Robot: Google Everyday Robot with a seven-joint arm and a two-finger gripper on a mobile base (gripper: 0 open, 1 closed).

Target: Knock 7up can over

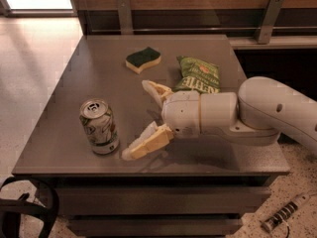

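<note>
Claw [134,119] is hanging low over the table [84,73], near its front edge, reaching in from the right on the white arm [267,113]. Its 2 fingers are standing spread wide and gripping nothing. 1 finger [157,90] is pointing toward the far side. The other [148,143] is angling down toward the front edge, with its tip at or just off the tabletop.

Can [99,127] is standing upright just left of the claw, level with the gap between the fingers and nearest the lower tip. I am not able to tell whether that tip is touching the can's base.

Sponge [143,59] is lying beyond the claw, well apart from it. Chip bag [198,75] is lying beyond and right of the claw, beside the wrist. I am also seeing 1 power strip [285,214] lying on the floor, right of the claw, below the arm.
</note>
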